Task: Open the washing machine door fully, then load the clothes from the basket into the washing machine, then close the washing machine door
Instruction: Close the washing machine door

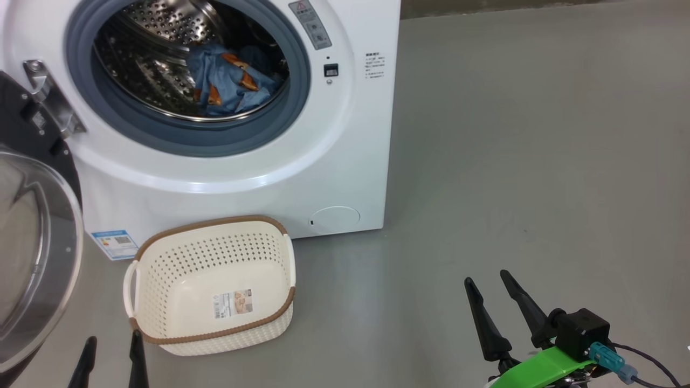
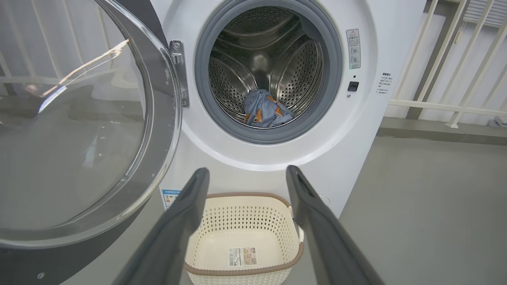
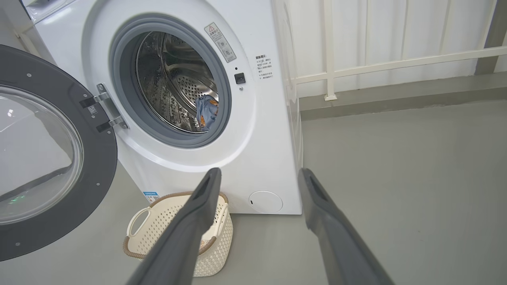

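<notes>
A big white boxy front-loading washing machine [image 1: 345, 134] stands on a grey floor [image 1: 539, 161]. Its round black-rimmed glass door [image 1: 32, 253] hangs wide open at the left. Inside the perforated steel drum [image 1: 156, 59], ringed by a grey rubber seal [image 1: 161, 134], lies a bundle of light blue clothes with orange figures [image 1: 229, 81]. A cream-white perforated plastic basket with a brown rim [image 1: 178, 264] sits on the floor just before the machine, with a paper label [image 1: 233, 303] on its bottom. The left pincer [image 1: 113, 345] shows beside the basket and the right pincer [image 1: 486, 278] well apart from it, both with dark fingers spread.
</notes>
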Available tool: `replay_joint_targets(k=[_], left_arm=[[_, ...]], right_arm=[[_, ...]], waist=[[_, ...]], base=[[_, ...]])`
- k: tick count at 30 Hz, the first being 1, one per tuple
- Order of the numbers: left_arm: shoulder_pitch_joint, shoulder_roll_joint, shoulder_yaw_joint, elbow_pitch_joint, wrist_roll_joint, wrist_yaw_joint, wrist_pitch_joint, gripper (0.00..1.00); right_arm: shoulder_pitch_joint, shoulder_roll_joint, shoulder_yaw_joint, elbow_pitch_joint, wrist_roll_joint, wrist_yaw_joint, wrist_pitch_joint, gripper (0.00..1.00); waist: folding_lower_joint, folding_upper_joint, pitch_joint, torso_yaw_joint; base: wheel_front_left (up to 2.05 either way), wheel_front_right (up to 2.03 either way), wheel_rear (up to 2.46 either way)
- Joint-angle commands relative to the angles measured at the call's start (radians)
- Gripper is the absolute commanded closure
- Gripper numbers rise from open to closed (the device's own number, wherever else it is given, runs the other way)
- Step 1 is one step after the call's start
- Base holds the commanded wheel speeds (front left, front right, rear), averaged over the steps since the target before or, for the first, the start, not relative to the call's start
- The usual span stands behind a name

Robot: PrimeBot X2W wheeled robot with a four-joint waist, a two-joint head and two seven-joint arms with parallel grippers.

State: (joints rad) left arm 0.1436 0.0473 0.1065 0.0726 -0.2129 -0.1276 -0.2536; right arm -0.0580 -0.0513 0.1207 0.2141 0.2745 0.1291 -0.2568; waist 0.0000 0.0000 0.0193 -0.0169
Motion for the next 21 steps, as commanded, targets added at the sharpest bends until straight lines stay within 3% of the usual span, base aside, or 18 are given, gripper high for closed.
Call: replay_joint_targets(k=[1, 21], left_arm=[[-0.024, 0.013, 0.042, -0.022, 0.014, -0.003, -0.008, 0.0], [-0.015, 0.004, 0.115, 0.019, 0.058, -0.002, -0.008, 0.0]], right_arm=[[-0.006, 0.001, 0.021, -0.028, -0.02, 0.002, -0.005, 0.0], [0.004, 0.001, -0.003, -0.034, -0.093, 0.002, -0.005, 0.0]], waist=[[0.0, 0.0, -0.008, 0.014], [0.0, 0.0, -0.037, 0.182]], base=[[0.0, 0.0, 0.0], [0.0, 0.0, 0.0]])
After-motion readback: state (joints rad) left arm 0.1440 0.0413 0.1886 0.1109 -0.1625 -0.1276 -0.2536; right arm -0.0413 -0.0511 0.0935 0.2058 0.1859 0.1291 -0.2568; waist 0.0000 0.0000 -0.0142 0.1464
